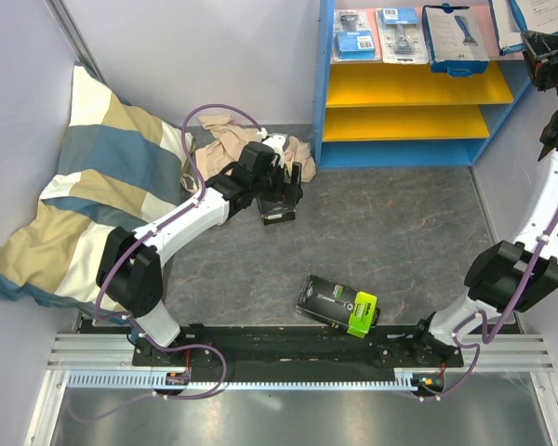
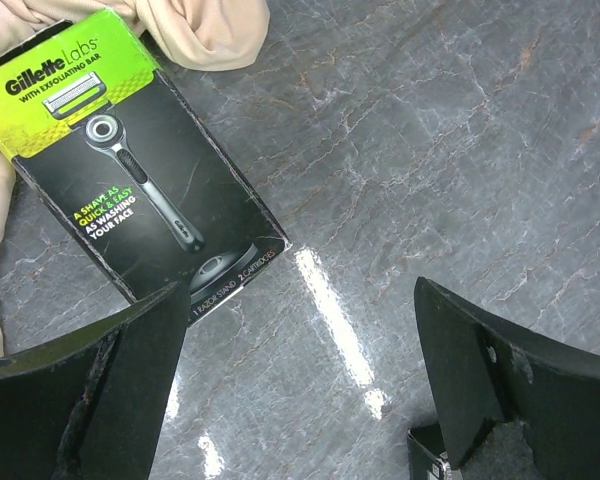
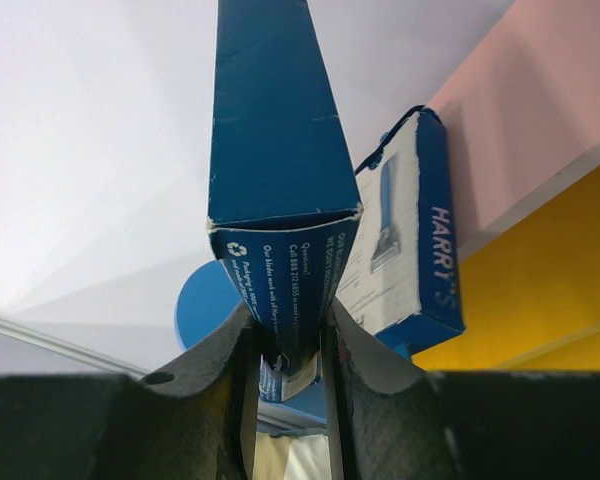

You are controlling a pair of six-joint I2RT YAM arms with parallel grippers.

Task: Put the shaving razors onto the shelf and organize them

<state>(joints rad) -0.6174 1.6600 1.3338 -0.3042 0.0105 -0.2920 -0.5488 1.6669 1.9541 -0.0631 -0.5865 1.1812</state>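
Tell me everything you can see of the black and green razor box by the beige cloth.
The black and green razor box looks like cardboard: lime-green end reading Gillette Labs, black body picturing a razor on a stand. It lies flat, face up, on the grey marbled table, green end against the beige cloth. The open left pincer stands over its black end.

Upper right, you have a blue-framed shelf [image 1: 405,152] with pink top and yellow boards; lower centre, a black box [image 1: 338,304] with a lime-green end.

"Gillette Labs" on the black box [image 2: 150,190] ahead of the left pincer [image 2: 295,340]; "HARRY'S" on the white-blue box [image 3: 420,250] beside the right pincer [image 3: 288,335].
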